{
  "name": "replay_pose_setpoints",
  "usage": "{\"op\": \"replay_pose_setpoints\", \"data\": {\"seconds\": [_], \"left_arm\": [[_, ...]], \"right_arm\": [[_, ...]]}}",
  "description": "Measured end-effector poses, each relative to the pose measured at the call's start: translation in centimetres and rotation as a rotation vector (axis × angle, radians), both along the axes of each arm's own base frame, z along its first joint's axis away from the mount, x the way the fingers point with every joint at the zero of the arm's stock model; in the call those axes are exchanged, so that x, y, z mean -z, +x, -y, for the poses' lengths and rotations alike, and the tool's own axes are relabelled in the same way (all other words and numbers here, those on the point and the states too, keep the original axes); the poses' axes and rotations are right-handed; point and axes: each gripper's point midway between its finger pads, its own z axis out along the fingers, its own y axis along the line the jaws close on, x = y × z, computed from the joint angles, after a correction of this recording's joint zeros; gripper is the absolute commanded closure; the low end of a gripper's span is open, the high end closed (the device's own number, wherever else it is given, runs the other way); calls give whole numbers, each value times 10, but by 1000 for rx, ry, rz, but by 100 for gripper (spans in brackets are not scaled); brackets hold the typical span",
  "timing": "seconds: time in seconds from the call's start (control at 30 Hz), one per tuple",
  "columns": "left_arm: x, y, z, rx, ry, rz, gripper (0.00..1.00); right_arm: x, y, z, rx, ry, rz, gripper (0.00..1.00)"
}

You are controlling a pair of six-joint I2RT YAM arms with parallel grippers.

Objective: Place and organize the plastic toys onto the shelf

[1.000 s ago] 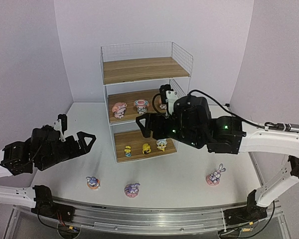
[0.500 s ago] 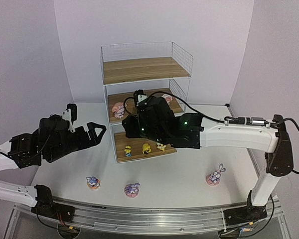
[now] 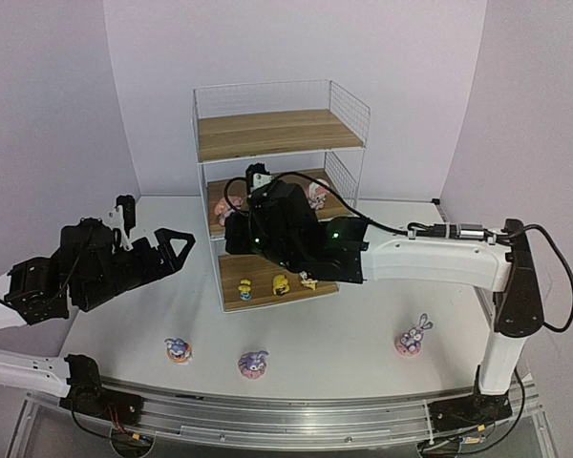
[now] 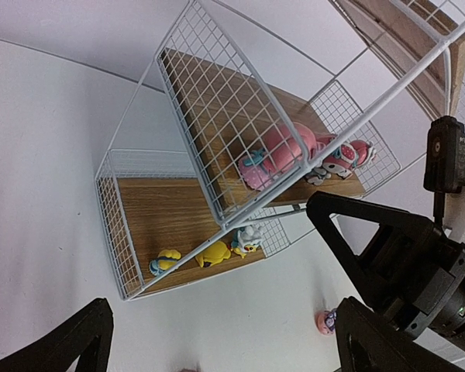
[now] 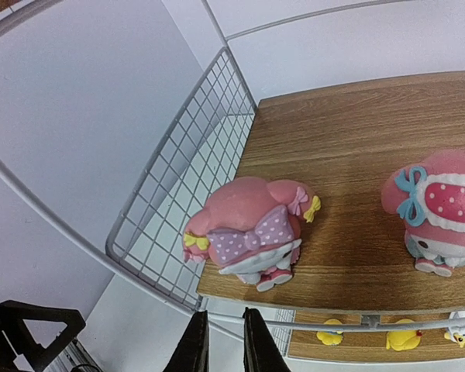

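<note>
The shelf (image 3: 267, 134) stands at the back middle of the table. Three pink toys (image 5: 252, 232) (image 5: 438, 205) stand on its middle board, and three yellowish toys (image 3: 281, 284) line the bottom board. Three purple bunnies (image 3: 179, 350) (image 3: 253, 364) (image 3: 413, 336) stand on the table in front. My right gripper (image 5: 221, 341) is shut on nothing, just in front of and below the left pink toy with the purple bow. My left gripper (image 3: 177, 250) hangs open left of the shelf, above the table.
The right arm (image 3: 420, 256) stretches across the shelf's front from the right. White walls close in behind and beside the shelf. The top board is bare. The table's near edge has a metal rail (image 3: 286, 415).
My right gripper has shut and swung left along the middle board, from the middle pink toy to the left one. The left arm has shifted only slightly.
</note>
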Motion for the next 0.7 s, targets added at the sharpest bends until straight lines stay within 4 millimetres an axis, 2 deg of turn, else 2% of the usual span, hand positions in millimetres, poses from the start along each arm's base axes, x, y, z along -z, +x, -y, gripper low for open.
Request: {"op": "replay_pose_setpoints", "data": {"seconds": [0.5,0.7], "left_arm": [[3,0,0,1,10,-6,0],[6,0,0,4,17,-10,0]], "right_arm": [[-4,13,-13,38,25,45,87],[2,18,-18,56,17,55,87]]}}
